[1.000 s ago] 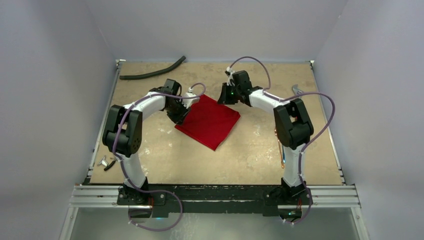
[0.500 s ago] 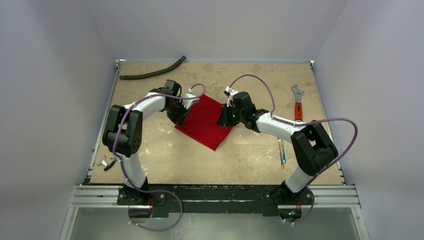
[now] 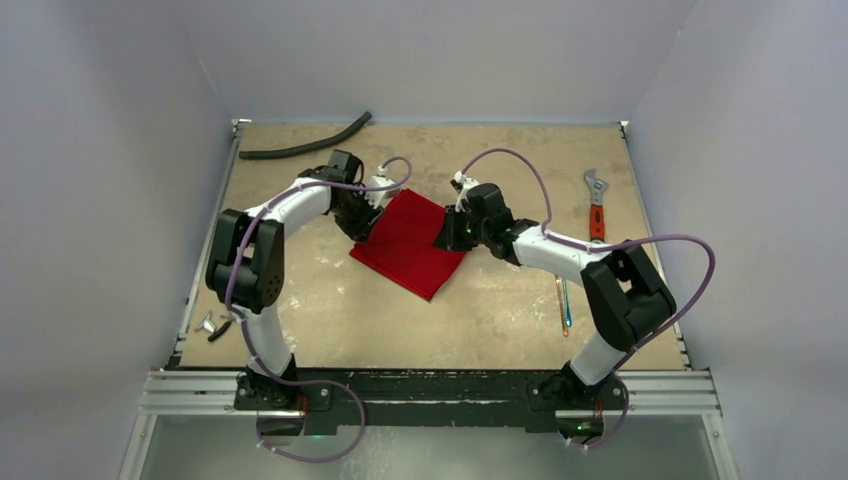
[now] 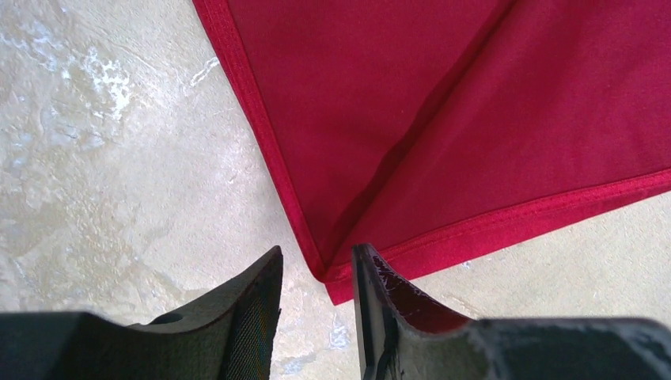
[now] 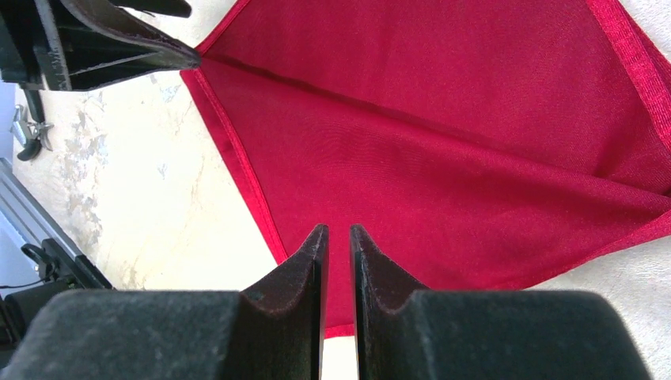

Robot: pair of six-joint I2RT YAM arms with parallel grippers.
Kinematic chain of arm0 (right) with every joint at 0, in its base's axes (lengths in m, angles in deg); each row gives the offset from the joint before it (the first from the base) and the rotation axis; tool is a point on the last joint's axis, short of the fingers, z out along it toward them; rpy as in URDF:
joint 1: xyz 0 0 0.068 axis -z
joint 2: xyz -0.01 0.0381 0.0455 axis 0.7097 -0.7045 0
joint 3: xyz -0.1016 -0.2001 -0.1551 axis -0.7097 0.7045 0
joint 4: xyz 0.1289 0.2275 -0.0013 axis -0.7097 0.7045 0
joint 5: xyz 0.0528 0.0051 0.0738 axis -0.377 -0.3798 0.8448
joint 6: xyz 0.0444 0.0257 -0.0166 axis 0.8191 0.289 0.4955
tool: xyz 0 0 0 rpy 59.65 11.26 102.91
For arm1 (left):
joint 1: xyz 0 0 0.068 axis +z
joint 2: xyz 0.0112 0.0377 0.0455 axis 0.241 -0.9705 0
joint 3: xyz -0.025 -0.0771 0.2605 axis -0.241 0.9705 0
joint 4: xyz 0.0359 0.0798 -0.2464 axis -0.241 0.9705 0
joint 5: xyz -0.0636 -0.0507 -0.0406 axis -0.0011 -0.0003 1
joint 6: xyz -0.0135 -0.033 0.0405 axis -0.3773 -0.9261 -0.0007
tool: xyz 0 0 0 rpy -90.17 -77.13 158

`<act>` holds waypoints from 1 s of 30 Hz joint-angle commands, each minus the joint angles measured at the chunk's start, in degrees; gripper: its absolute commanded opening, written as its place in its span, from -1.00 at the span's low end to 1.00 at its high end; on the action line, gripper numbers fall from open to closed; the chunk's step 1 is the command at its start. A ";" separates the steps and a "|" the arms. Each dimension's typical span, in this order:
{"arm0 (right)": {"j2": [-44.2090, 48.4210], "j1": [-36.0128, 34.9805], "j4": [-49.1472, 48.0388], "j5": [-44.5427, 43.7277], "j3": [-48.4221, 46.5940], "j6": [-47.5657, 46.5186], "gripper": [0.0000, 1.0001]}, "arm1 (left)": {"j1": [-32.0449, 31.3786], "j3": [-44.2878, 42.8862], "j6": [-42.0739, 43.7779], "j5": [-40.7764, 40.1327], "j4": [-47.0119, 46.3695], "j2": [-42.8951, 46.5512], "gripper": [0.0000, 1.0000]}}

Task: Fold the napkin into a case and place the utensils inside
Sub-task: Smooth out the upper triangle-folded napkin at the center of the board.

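The red napkin (image 3: 408, 248) lies folded flat as a diamond in the middle of the table. My left gripper (image 3: 366, 216) sits at its left corner. In the left wrist view the jaws (image 4: 318, 252) stand open, with the hemmed corner of the napkin (image 4: 443, 119) lying on the table between the tips, not pinched. My right gripper (image 3: 447, 237) is over the napkin's right half. Its fingers (image 5: 336, 229) are shut to a thin slit above the cloth (image 5: 443, 134), holding nothing I can see. The utensils (image 3: 564, 300) lie on the table to the right, apart from the napkin.
An orange-handled wrench (image 3: 596, 205) lies at the far right. A black curved hose (image 3: 305, 147) lies along the far left edge. A small metal clip (image 3: 214, 325) rests near the left rail. Grey walls close in three sides.
The right arm swung from the napkin's far right edge to over its right half, then stayed still. The left gripper's jaws widened and it drew back slightly from the left corner.
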 commanded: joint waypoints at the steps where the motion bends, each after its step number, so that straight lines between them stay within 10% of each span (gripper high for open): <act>1: 0.45 0.16 -1.89 0.69 -0.77 0.89 -0.62 | 0.17 -1.79 1.14 0.18 0.29 -2.32 -0.29; 30: -6.61 3.14 1.72 -4.65 -13.67 -0.60 -0.59 | 0.65 -1.61 0.41 0.29 1.75 -0.95 -1.00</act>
